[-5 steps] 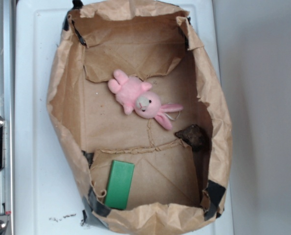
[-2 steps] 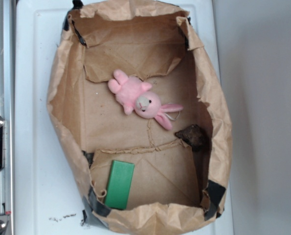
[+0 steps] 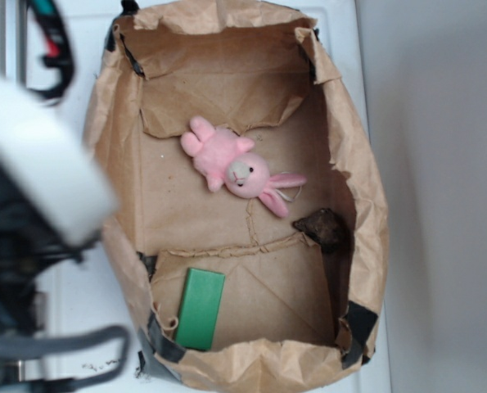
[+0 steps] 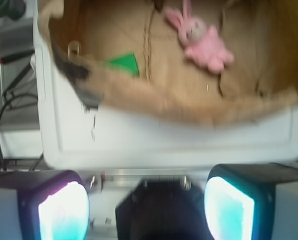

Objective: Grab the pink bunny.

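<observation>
pink bunny point(image 3: 236, 169) lies in the paper bag point(image 3: 112, 155); hand point(image 4: 146, 200) spread apart, outside it.

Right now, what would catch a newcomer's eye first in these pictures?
The bunny, bright pink, lies on the floor of the brown paper bag, near its middle. A green block sits at the bag's near end and a dark lump against its right wall. The blurred arm fills the left edge of the exterior view, outside the bag.

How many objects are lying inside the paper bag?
3: the pink bunny near the middle, the green block at the lower left, the dark brown lump by the right wall. None appears hidden.
</observation>
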`<state>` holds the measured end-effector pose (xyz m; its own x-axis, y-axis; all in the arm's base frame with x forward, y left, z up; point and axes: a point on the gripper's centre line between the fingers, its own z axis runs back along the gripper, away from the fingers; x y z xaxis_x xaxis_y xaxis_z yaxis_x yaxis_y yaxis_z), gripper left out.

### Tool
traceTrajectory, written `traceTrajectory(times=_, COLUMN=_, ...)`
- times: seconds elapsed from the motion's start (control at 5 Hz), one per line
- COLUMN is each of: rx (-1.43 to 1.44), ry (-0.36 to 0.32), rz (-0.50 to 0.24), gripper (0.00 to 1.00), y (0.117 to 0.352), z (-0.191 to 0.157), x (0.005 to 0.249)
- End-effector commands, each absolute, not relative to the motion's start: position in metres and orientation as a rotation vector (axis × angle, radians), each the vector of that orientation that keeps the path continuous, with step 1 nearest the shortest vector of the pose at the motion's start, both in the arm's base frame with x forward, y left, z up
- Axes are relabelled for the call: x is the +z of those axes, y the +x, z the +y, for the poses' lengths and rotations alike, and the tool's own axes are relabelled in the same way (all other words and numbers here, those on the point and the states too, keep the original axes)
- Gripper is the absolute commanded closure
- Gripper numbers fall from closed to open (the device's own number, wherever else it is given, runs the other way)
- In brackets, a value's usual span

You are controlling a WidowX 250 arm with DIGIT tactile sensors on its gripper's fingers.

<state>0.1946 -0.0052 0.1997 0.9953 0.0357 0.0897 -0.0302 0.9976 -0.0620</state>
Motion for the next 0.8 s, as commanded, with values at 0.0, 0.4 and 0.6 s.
traceTrajectory(times=0.0, rx=-0.089, ry=-0.078, rz=-0.203, gripper=0.0, y=0.261, z=0.013, x=0.178)
traceTrajectory(times=0.4, rx=-0.175, ry=-0.083, rz=-0.228, gripper=0.0, y=0.3, z=0.046, x=0.141)
traceTrajectory(times=0.6, rx=-0.199, ry=-0.044, rz=-0.262, gripper=0.0, y=0.309, z=0.053, x=0.13)
